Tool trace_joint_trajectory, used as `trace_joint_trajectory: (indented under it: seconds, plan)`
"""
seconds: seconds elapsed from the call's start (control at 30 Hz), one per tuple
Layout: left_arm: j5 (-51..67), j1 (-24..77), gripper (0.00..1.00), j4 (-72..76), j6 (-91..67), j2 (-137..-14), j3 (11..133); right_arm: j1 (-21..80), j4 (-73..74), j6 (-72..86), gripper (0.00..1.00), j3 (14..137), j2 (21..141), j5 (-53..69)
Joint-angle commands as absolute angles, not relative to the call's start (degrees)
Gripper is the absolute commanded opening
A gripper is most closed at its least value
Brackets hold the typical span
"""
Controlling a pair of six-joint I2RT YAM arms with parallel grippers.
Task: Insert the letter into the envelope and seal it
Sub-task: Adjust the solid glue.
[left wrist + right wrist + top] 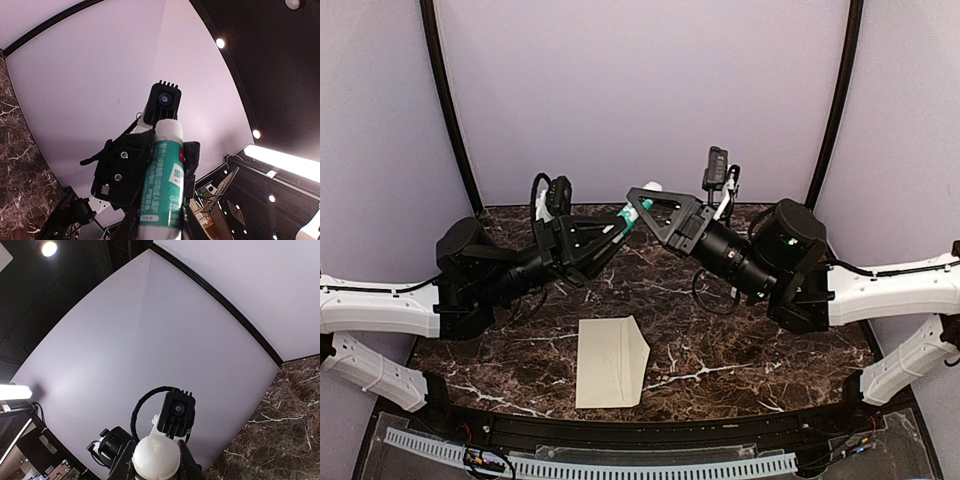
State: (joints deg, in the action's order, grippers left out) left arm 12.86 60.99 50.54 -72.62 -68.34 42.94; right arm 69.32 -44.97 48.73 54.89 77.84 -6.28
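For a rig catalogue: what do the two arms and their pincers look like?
Both arms have white outer links and black motor joints. The left pincer and right pincer are black open triangular frames. A black camera sits on each wrist. A black cable loops under the right arm, and a green light glows on its joint.

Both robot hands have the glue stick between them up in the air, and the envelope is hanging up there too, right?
Not quite. The envelope isn't up in the air; it lies flat on the marble table, as the top view shows. The left gripper and right gripper do have the glue stick between them, raised above the table.
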Motion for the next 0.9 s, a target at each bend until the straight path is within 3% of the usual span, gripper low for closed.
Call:
trace_joint_trajectory:
  seconds: [0.0,0.17,0.23,0.53,0.6,0.87]
  plan:
    - [12.5,61.2,0.19,53.1,-72.7,-67.6,43.3,69.7,-47.1,47.2,0.02,53.9,77.6,-6.9]
    - [12.4,61.2,0.02,52.8,-72.5,-67.5,43.1,70.1,-47.6,48.1,0.05,53.0,77.5,-6.5]
    - [12.3,61.2,0.00,52.8,-72.4,-67.4,42.8,70.1,-47.9,48.2,0.11,52.4,77.3,-6.7]
    - [9.6,61.1,0.00,44.3,-68.8,-62.1,40.5,70.3,-46.1,48.2,0.71,47.3,71.6,-10.4]
    - [8.6,61.0,0.00,40.8,-67.8,-59.7,39.6,70.5,-45.4,48.5,0.80,45.5,69.4,-11.4]
    - [7.6,59.3,0.00,22.3,-65.6,-49.9,37.2,71.1,-35.6,49.2,0.85,40.8,61.4,-13.2]
